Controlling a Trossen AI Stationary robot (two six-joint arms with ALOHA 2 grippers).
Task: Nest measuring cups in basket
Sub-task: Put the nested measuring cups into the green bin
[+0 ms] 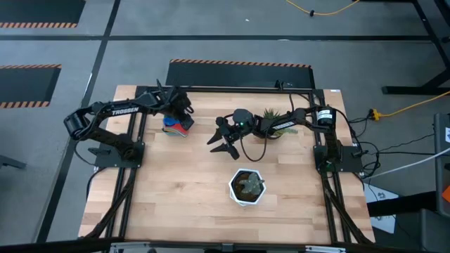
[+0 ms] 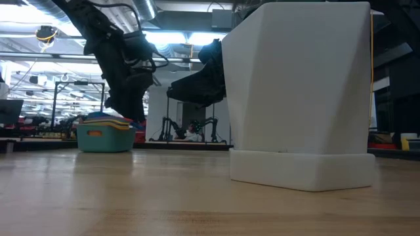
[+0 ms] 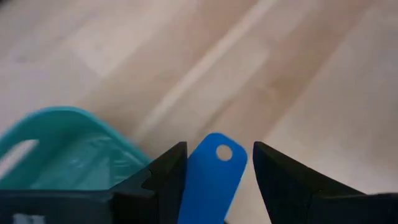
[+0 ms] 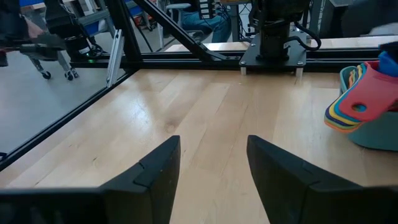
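The teal basket (image 1: 171,131) (image 2: 105,138) (image 4: 378,135) stands on the table's far left part with a stack of nested measuring cups (image 4: 348,112) inside; their handles stick out over its rim, the red one (image 4: 368,98) uppermost. My left gripper (image 1: 183,109) (image 2: 126,105) (image 3: 219,147) is low over the basket (image 3: 59,146), part open around the dark blue measuring cup's handle. My right gripper (image 1: 223,146) (image 4: 214,142) hovers open at the table's middle, to the right of the basket, touching nothing. My left gripper has the dark blue cup's flat handle (image 3: 211,186) between its two fingers (image 3: 165,177). The handle's free end with its hole (image 3: 224,152) sticks out past the fingertips, over the table beside the basket. The place of contact lies behind the picture's lower edge, and the bowl is hidden.
A white hexagonal plant pot (image 1: 247,187) (image 2: 302,98) stands nearer the table's front, right of centre. A small green plant (image 1: 271,114) sits by the right arm near the far edge. Bare wood lies between the basket and the pot.
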